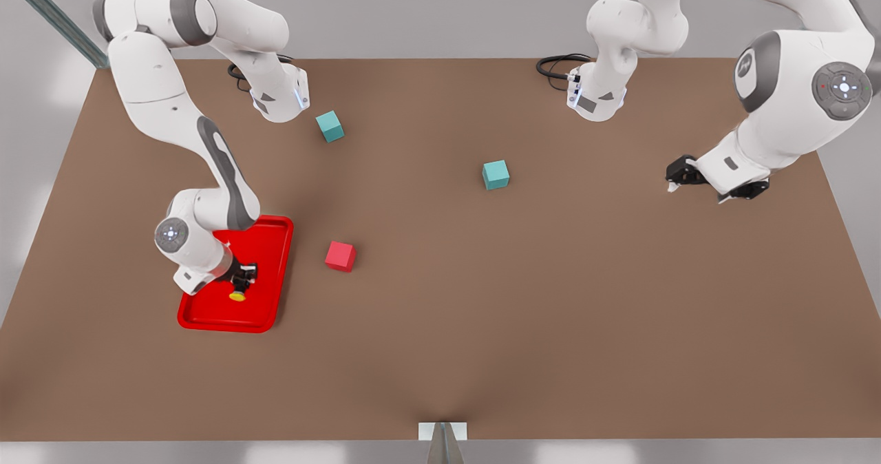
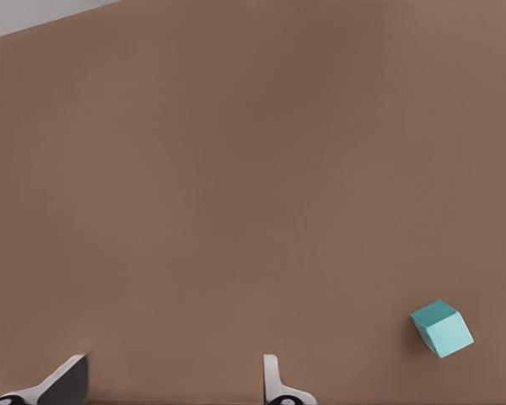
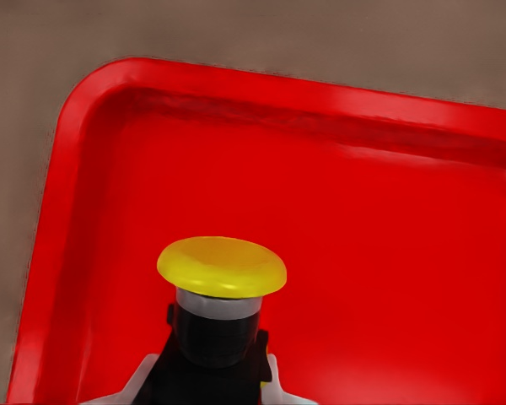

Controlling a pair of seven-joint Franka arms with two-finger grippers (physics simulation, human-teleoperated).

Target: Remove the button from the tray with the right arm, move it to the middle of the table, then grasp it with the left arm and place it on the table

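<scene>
Clamped low on the black body of the button, just behind its yellow cap, with the right gripper narrowed onto both sides and its pale fingertips hugging the body. Lay on its side in that hold, over the floor of the tray and near one rounded corner; could not tell whether it had left the tray floor. Judged the step in hand as the lift-out, and reckoned it needed a straight rise first, high enough for the body to pass over the raised rim, before any swing toward the middle of the bench. Looked a small, smooth body, so favoured a steady pace and an unchanged squeeze, lest it twist between the pads. Lay close to the tray on the way inward: the red cube, worth passing above rather than beside. Farther on, sat one teal cube near mid-bench and another teal cube toward the far edge. Waited well apart at the front view's right, above bare bench with fingers spread and nothing between them: the left gripper.
</scene>
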